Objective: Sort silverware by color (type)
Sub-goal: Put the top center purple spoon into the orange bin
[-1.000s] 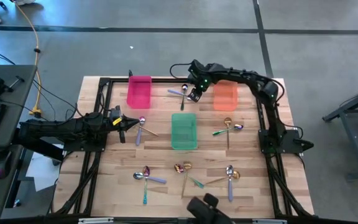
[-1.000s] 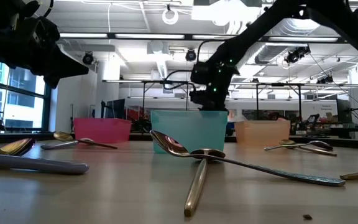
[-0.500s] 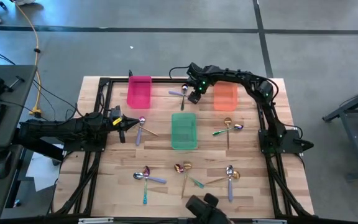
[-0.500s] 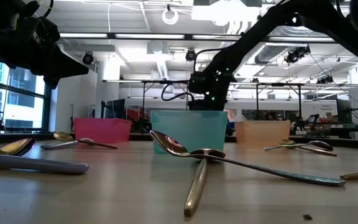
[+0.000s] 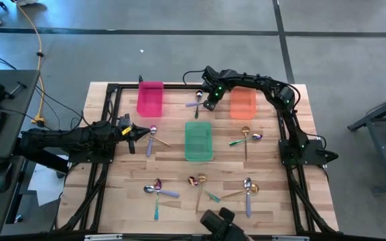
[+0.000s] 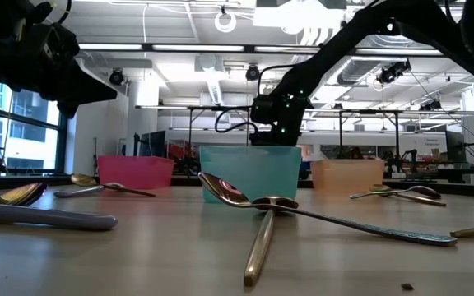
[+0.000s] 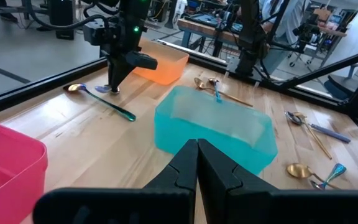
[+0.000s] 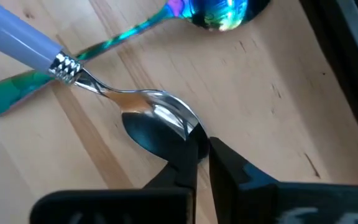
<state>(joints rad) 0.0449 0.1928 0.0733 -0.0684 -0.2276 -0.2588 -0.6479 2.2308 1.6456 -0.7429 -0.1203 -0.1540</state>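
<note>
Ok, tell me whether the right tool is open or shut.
Shut. In the right wrist view the right tool has its two fingers pinched on the edge of the purple-handled spoon's bowl, which lies on the table.

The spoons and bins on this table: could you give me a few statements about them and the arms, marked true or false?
1. The green bin stands mid-table, between the pink bin and the orange bin. True.
2. Every bin holds spoons. False: no spoon shows in any bin.
3. The right end effector is shut on the bowl rim of the purple-handled spoon. True.
4. The left end effector is wide open. False: it is shut, waiting at the table's left side.
5. The purple-handled spoon crosses a teal-handled spoon. True.
</note>
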